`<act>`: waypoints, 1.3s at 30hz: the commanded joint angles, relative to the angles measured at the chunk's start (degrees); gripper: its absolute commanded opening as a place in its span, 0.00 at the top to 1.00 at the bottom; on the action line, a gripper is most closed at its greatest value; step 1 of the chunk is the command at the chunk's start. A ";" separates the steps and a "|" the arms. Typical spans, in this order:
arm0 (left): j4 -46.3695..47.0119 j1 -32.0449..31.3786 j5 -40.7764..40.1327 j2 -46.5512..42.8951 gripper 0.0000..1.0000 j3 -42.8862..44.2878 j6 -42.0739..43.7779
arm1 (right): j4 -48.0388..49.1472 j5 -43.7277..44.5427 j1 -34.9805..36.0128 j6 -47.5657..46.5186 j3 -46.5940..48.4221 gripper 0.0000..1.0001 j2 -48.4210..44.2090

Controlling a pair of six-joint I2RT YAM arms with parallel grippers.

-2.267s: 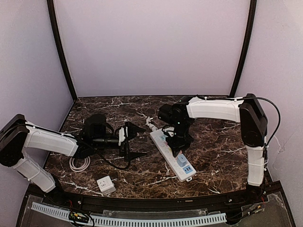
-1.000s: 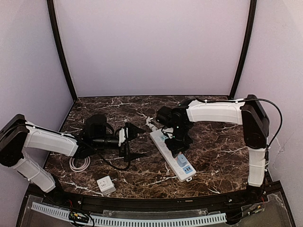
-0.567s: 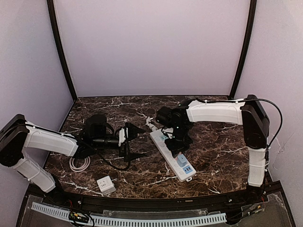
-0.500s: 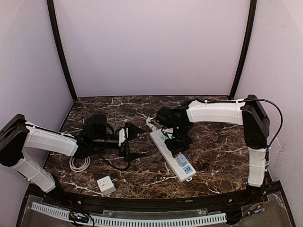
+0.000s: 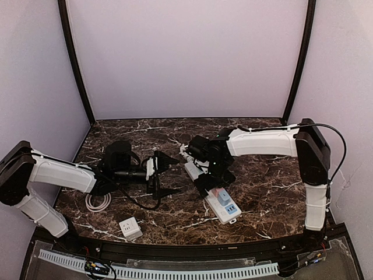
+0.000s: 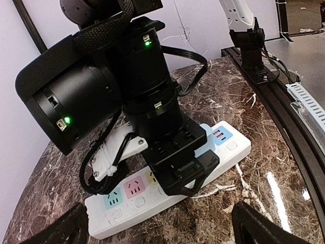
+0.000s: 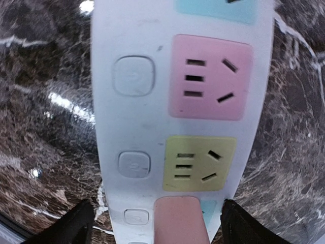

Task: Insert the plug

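While poised low over the white power strip, right gripper with fingertips spread wider than the strip, pinching nothing. Blue-grey plug standing on the strip's near end, just beside that gripper (seated fully or merely resting: cannot tell). Left gripper well apart to the left, likewise spread and empty. Small white adapter near the front edge of the marble table.
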 commanded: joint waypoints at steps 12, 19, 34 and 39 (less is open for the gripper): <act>-1.54 0.52 1.31 -1.56 0.02 0.67 0.00 | 4.48 6.68 0.17 -0.12 2.56 0.01 4.18; -1.56 0.52 0.96 -1.72 0.02 0.42 0.17 | 6.34 8.12 -1.32 -1.17 4.47 0.01 9.00; -1.77 0.52 1.27 -1.67 0.02 0.52 0.23 | 17.15 -0.62 -1.90 -20.25 2.57 0.57 6.97; -1.83 0.53 1.45 -2.01 0.02 0.49 0.14 | 21.51 -4.10 -0.09 -30.63 -2.08 0.52 3.72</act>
